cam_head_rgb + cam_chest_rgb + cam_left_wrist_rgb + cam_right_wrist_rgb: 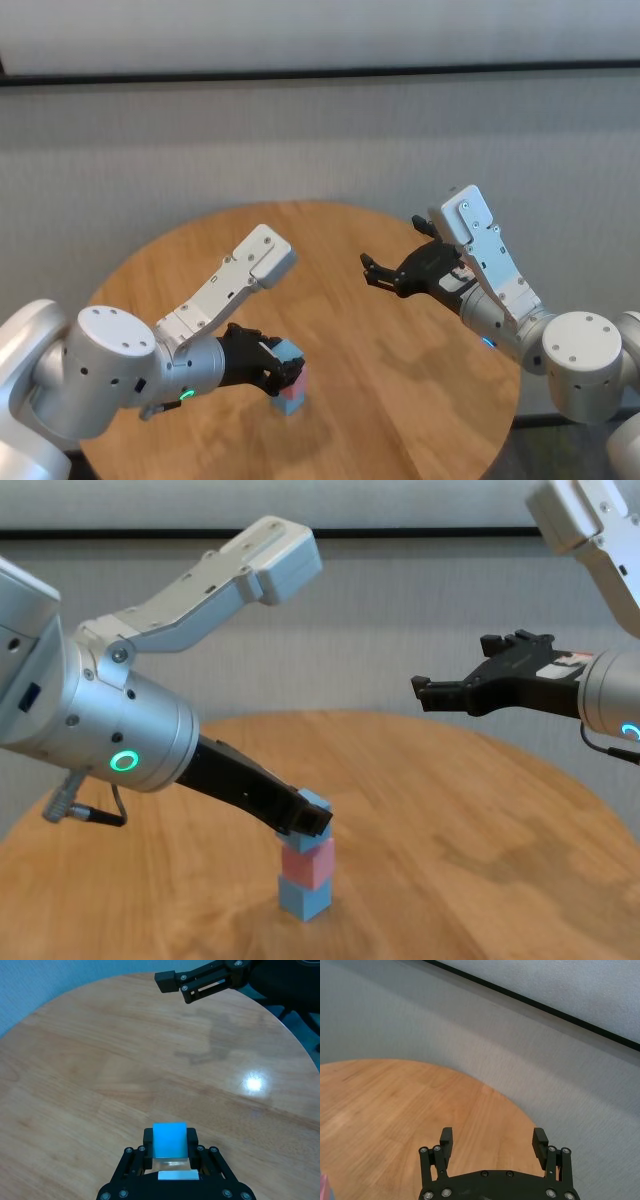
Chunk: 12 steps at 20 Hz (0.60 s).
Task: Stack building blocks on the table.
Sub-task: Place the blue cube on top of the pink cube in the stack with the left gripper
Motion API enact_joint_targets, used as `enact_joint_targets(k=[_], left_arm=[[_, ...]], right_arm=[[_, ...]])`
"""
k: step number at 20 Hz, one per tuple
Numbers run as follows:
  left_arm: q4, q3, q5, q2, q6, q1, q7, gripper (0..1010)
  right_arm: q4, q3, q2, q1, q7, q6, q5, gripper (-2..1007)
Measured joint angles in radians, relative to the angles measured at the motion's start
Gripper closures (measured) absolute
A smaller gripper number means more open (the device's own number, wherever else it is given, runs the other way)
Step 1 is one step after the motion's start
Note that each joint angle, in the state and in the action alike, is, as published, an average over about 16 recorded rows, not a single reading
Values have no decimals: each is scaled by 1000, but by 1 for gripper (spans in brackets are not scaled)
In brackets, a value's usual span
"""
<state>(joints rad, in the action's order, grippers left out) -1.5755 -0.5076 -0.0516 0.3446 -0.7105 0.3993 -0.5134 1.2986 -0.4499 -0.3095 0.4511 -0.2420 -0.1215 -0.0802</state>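
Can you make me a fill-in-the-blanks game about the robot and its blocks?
1. The left end effector is shut on a light ____ block.
2. The block in the middle of the stack is ____.
3. The right end effector holds ____.
4. The blocks stand on a round ____ table.

Missing words: blue; pink; nothing; wooden

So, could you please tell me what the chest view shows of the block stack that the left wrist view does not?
Only the chest view shows the whole stack: a pale pink block resting on a light blue bottom block, with the top block above them.

Only the left wrist view shows the top light blue block sitting squarely between the left gripper fingers, which are shut on it.

Both show the wooden table and the right gripper, open, empty and raised away from the stack.
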Motion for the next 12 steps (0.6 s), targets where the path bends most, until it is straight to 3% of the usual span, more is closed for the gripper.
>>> enact_joint_targets(k=[12], left_arm=[[12,-3,-8,1,0,3,1,606]], right_arm=[[0,0,0,0,0,0,0,4]])
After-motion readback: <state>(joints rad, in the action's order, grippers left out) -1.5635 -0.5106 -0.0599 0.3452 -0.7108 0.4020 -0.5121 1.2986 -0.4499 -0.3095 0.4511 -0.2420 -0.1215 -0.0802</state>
